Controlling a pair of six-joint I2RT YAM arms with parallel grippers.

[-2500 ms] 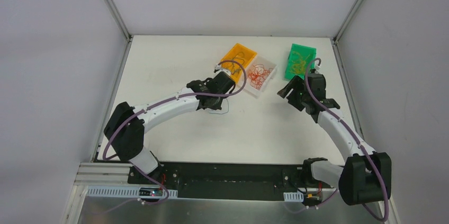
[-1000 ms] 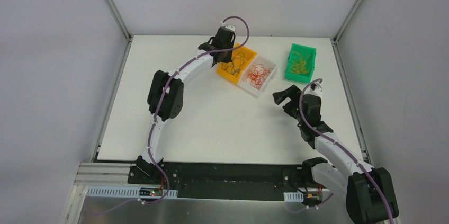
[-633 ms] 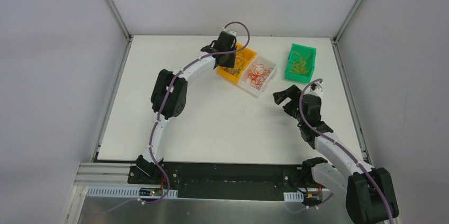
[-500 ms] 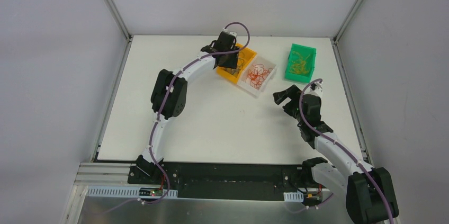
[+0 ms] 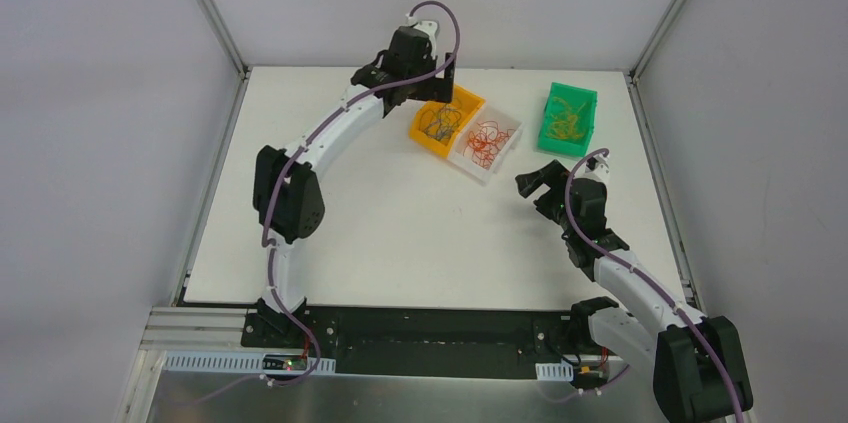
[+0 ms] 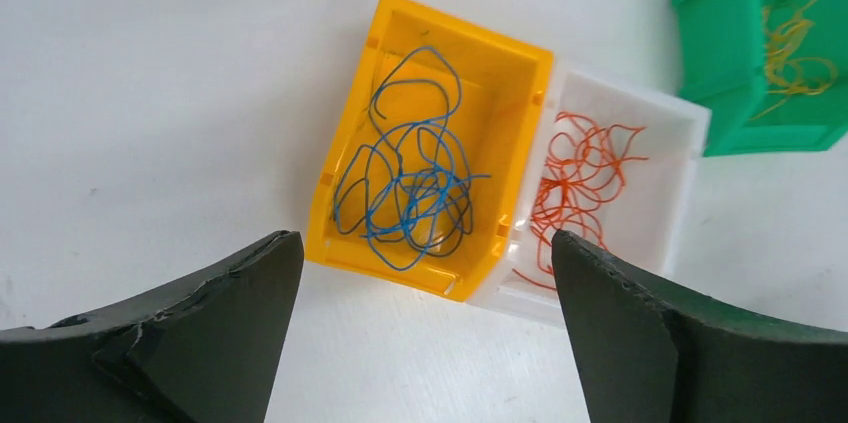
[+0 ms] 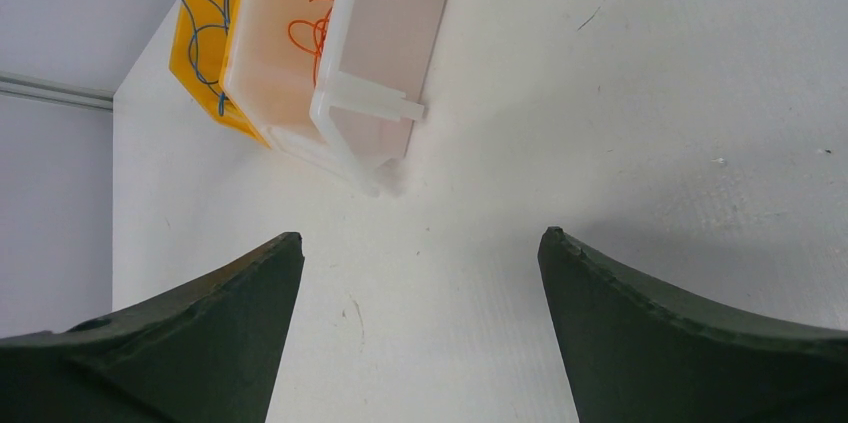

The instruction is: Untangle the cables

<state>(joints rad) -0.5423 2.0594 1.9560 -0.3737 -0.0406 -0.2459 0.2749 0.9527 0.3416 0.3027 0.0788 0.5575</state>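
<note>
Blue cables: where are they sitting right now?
In the left wrist view, the blue cables lie inside the orange bin, next to the white bin of red cables on its right, ahead of the open left fingers.

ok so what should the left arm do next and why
Probably draw the left gripper back: it hangs open and empty over the orange bin, blue cables lie inside, red cables in the white bin, yellow cables in the green bin.

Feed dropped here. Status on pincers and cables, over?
Left pincer open, empty, near orange bin. Right pincer open, empty. Cables sorted by colour into three bins. Nothing obstructing.
</note>
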